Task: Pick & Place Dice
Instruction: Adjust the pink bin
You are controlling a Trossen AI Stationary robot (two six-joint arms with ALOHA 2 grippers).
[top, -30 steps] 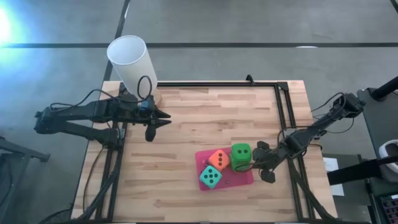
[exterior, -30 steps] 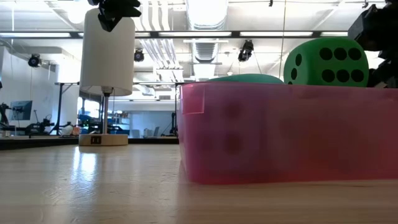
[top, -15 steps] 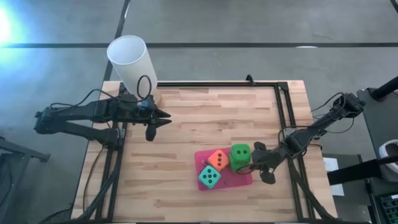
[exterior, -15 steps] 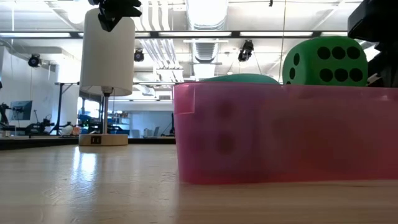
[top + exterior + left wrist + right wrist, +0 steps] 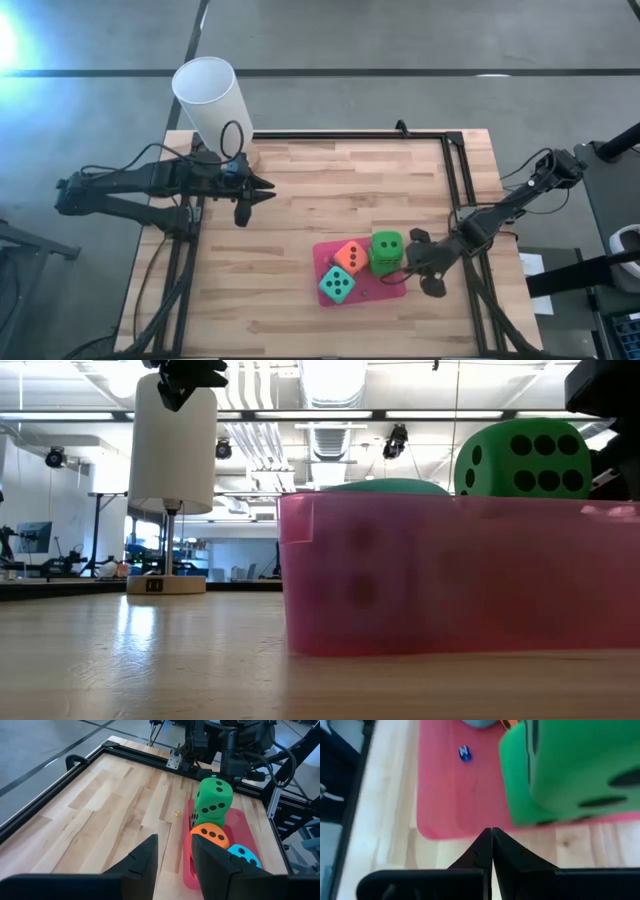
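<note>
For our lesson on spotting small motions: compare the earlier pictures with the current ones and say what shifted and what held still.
The pink tray with its dice slid slightly toward the left arm's side, and the shut right end effector at its edge rose and drew back slightly the other way. The left end effector and the white lamp kept their places.

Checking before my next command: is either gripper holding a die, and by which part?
Neither. The right gripper is shut on nothing beside the pink mat; the left gripper hangs apart with nothing between its fingers.
</note>
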